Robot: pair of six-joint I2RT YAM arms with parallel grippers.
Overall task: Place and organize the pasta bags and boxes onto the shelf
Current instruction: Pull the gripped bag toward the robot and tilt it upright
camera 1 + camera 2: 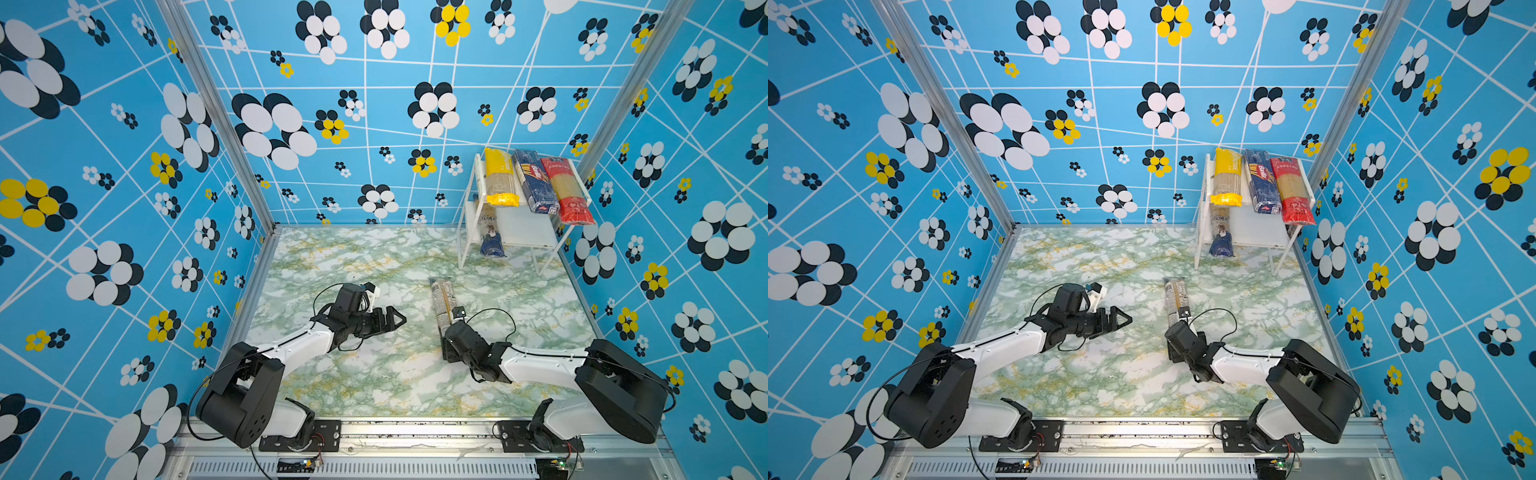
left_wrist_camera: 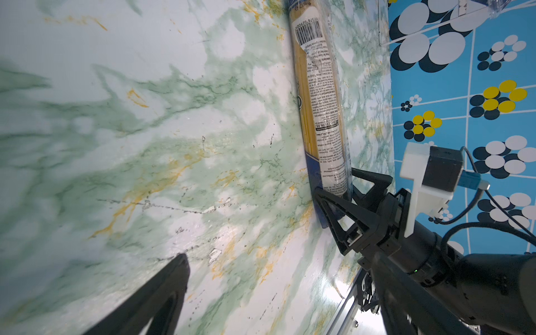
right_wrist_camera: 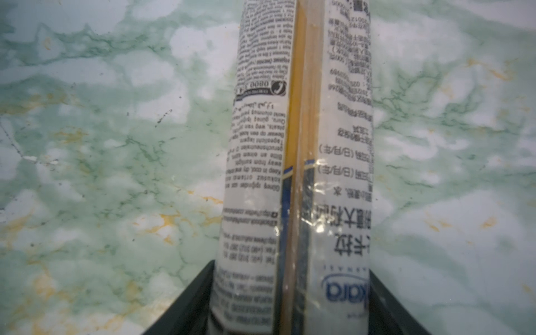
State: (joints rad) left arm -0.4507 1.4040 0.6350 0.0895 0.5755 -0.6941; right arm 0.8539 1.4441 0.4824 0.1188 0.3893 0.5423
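Observation:
A slim clear pasta bag [image 1: 441, 305] [image 1: 1174, 301] lies on the marble table. My right gripper [image 1: 448, 332] [image 3: 293, 266] is at its near, dark-blue end, and its fingers are closing on both sides of the bag [image 3: 295, 145]. In the left wrist view the same bag [image 2: 319, 101] runs into that gripper [image 2: 336, 188]. My left gripper [image 1: 399, 320] [image 1: 1125, 320] hovers open and empty left of the bag. The shelf [image 1: 523, 232] [image 1: 1254, 232] stands at the back right. Its top board carries a yellow pack [image 1: 500, 178], a blue Barilla box [image 1: 534, 183] and a red pack [image 1: 567, 191]. A second clear bag [image 1: 490, 232] sticks out of the lower board.
Blue flowered walls close in the table on three sides, with the shelf tight in the right rear corner. An aluminium rail [image 1: 415, 432] at the front edge carries both arm bases. One dark finger [image 2: 162, 295] of my left gripper shows above bare marble.

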